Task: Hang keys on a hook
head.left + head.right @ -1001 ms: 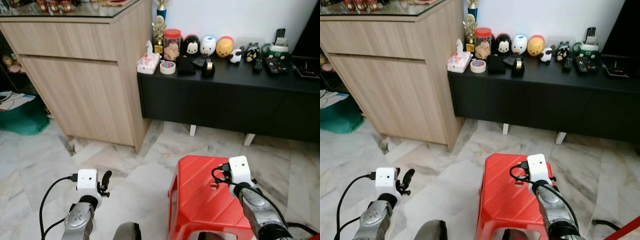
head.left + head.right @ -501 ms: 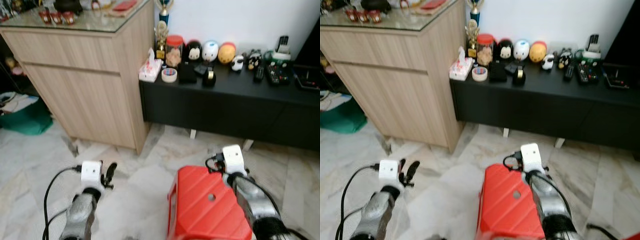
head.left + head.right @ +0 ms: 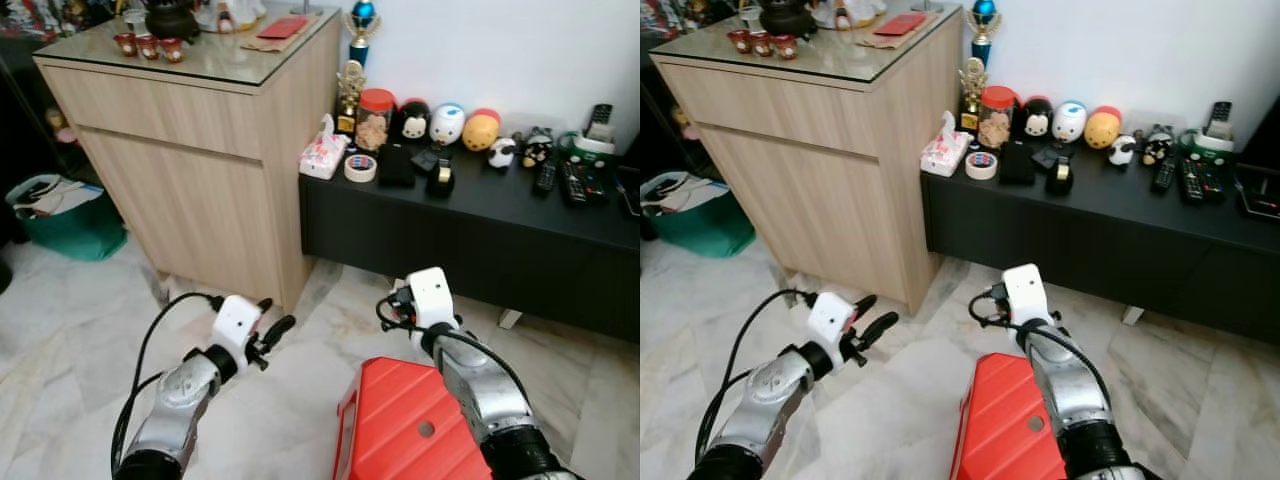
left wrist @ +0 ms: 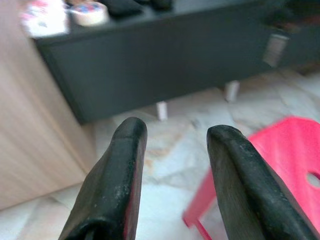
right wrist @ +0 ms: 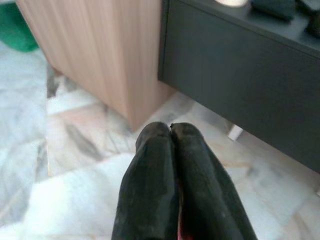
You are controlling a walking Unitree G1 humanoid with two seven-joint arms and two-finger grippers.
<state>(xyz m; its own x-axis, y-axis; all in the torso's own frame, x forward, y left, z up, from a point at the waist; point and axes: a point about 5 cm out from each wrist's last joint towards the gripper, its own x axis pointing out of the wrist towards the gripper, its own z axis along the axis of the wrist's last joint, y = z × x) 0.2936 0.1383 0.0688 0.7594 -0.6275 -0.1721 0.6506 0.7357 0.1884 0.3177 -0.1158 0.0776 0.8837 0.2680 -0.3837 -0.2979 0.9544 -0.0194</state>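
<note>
Over marble floor (image 3: pixel 80 330), left hand (image 4: pixel 170 145) (agape)

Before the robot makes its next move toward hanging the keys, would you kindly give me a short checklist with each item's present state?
1. Keys held: not ok; right gripper is shut with nothing visible between its fingers.
2. Left gripper free: ok, open and empty.
3. Keys located: cannot tell; none recognisable on the black cabinet.
4. Hook located: cannot tell.
5. Path ahead: not ok; red stool stands directly below the right arm.
</note>
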